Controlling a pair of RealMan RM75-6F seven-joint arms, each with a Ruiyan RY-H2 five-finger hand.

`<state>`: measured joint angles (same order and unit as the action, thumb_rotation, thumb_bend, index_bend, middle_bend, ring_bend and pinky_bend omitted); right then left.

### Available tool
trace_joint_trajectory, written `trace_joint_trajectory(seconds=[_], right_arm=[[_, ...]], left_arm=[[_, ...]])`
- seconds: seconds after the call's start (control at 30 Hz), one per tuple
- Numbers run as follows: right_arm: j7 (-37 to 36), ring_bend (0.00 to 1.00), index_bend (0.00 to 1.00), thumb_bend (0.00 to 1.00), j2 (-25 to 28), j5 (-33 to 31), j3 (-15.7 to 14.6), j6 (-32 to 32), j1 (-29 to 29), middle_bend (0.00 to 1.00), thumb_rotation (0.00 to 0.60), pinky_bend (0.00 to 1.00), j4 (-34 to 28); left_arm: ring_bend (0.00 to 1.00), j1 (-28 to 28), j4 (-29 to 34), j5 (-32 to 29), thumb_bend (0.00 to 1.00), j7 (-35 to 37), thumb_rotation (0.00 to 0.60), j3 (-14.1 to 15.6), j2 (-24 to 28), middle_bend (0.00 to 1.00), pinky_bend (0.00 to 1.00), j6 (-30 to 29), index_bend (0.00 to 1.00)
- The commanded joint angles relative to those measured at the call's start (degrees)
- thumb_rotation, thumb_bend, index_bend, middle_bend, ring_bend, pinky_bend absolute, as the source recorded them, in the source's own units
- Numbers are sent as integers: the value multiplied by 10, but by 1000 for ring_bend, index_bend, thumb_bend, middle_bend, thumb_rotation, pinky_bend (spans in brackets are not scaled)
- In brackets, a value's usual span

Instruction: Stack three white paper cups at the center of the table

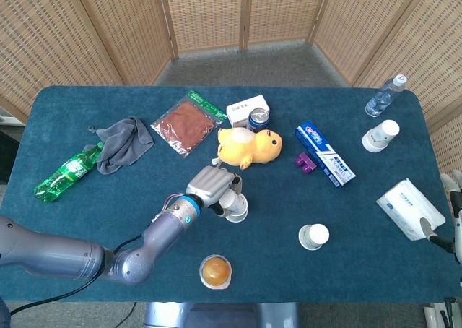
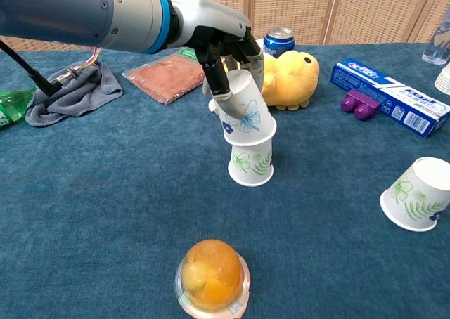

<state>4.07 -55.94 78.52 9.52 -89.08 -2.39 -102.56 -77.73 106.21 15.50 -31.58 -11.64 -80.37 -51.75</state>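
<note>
White paper cup (image 2: 245, 110) in our left hand (image 2: 223, 43), fingers (image 2: 214, 76) wrapped round its upper body, mouth down and tilted. Its rim sits over the top of a second upside-down cup (image 2: 251, 160) standing on the blue desk (image 2: 105, 192) near centre; the two look touching at the rim, not seated square. In the head view the same pair (image 1: 234, 206) shows just below the yellow plush duck (image 1: 249, 147), with the left hand (image 1: 209, 186) over it.

Third cup (image 2: 416, 193) stands upside down on the desk well to the right, apart from the stack; head view shows it (image 1: 314, 236) right of the stack. More cups stand nested (image 1: 380, 135) at the far right edge near the water bottle (image 1: 385, 95).

Right hand (image 1: 453, 212) barely in frame at the right edge beside the tissue pack (image 1: 408, 208); we cannot tell how its fingers lie.

Jelly cup (image 2: 211, 277) sits in front of the stack.
</note>
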Motion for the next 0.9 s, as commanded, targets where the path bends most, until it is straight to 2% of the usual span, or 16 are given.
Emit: trace_joint_trajectory(seconds=[0.03,0.2,0.27,0.37,0.43,0.53,0.73,0.9], right_arm=[[0,0,118,322,0,1,0,0,0,35,600,20,0],[-2,0,118,321,1,1,0,-2,1,37,600,21,-1],[-3,0,118,322,1,1,0,-2,1,36,600,21,0],[-4,0,118,321,2,1,0,-1,1,36,600,20,-1],[-4,0,119,320,2,1,0,-1,1,36,600,21,-1],[-4,0,118,321,2,2,0,-2,1,37,600,21,-1],[-5,0,118,320,2,2,0,-1,1,37,600,21,-1],[-4,0,119,322,2,3,-1,-1,1,36,600,20,0]], left_arm=[[316,-3,0,-3,305,0,600,-1,-2,382,501,0,455],[307,-13,-2,-16,305,-14,600,6,-7,369,496,-10,447],[265,-19,-1,-27,304,-21,600,9,-7,315,479,-12,423],[86,-23,-1,-32,302,-28,600,11,-10,99,415,-20,331],[3,-22,-1,-31,300,-28,600,11,-13,5,366,-25,257],[0,-19,-3,-25,299,-25,600,11,-17,0,329,-32,228],[0,-4,-2,9,295,-12,600,9,-20,0,276,-45,96],[0,21,15,60,296,10,600,7,-5,0,272,-56,76]])
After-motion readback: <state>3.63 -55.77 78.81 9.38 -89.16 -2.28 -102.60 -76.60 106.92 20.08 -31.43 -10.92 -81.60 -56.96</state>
